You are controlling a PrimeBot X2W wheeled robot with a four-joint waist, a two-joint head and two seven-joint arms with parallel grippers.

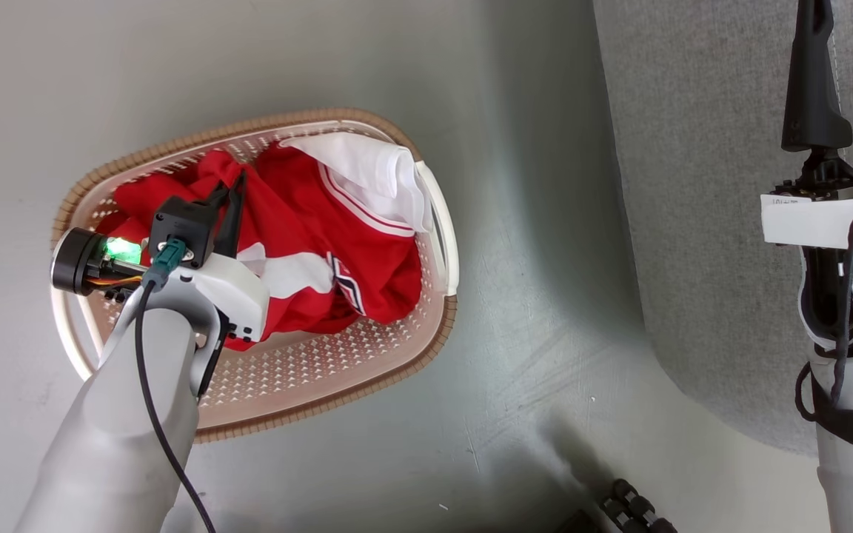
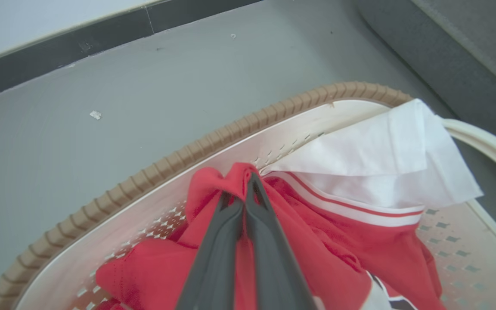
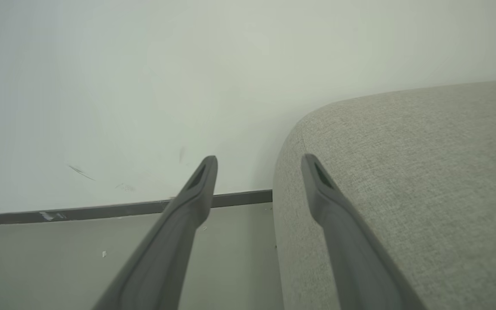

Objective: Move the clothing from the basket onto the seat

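Observation:
The red clothing with white trim lies bunched in the cream basket on the floor, a white part draped over the far rim. My left gripper reaches into the basket and is shut on a pinched fold of the red clothing, the two dark fingers pressed together around the cloth. The basket rim curves behind the fold. The grey seat stands to the right. My right gripper is open with nothing between its fingers, held over the seat edge; its fingers point up the head view.
Grey floor separates the basket from the seat. A pale wall with a dark skirting runs behind the seat. A dark ribbed object lies at the bottom edge of the head view.

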